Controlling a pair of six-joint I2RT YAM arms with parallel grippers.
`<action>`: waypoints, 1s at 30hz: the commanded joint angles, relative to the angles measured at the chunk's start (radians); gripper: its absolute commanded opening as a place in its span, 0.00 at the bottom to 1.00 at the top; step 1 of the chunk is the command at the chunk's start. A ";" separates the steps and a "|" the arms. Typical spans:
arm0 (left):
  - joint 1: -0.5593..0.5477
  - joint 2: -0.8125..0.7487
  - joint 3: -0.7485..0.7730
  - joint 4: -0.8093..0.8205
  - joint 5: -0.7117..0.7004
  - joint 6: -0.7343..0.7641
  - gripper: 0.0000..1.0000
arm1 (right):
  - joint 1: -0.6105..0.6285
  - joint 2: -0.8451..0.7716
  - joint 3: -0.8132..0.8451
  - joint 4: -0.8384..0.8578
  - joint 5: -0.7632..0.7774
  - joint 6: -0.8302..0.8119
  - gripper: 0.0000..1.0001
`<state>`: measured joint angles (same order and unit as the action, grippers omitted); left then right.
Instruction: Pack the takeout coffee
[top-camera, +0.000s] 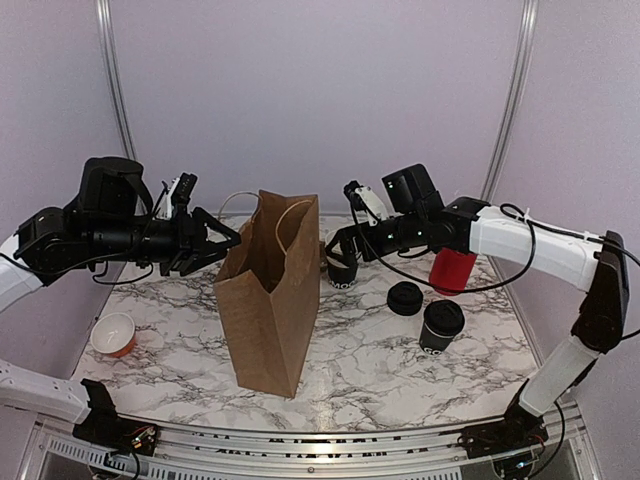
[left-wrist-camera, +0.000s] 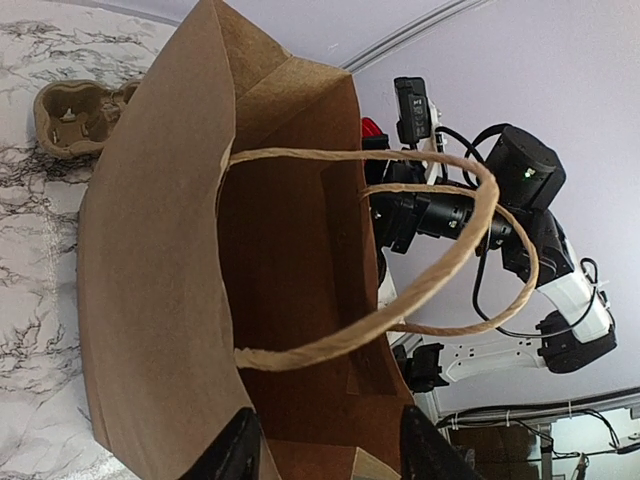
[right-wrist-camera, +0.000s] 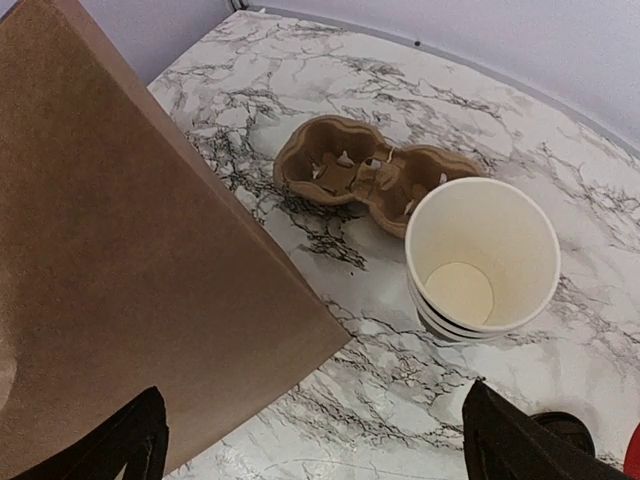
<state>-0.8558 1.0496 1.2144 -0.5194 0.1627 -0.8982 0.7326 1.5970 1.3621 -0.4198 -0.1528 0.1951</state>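
Marbled white surface (top-camera: 350, 370) fills the view. The left gripper (top-camera: 222, 248) hangs spread at 9 o'clock of the upright brown paper bag (top-camera: 268, 290). At the bag's 3 o'clock the right gripper (top-camera: 340, 250), also spread, hovers over nested lidless black paper cups (top-camera: 342, 272). The black lidded paper takeout coffee cup (top-camera: 441, 326) stands at the surface's 4 o'clock, untouched.

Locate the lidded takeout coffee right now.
Top view: the takeout coffee stands on the right side of the table, beside a loose black lid, nearer the arm bases than the red cup, well right of the paper bag.
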 joint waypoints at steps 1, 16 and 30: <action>-0.003 0.011 0.041 0.041 0.004 0.080 0.49 | 0.020 0.032 0.070 -0.015 0.015 0.017 1.00; 0.008 -0.159 0.047 0.014 -0.401 0.426 0.69 | 0.021 -0.098 0.103 -0.231 0.217 0.021 1.00; 0.456 0.016 -0.032 0.103 -0.078 0.340 0.72 | 0.005 -0.254 -0.018 -0.520 0.338 0.116 1.00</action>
<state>-0.4656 1.0119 1.2209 -0.4797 -0.0757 -0.5209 0.7467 1.3895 1.3857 -0.8097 0.1436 0.2626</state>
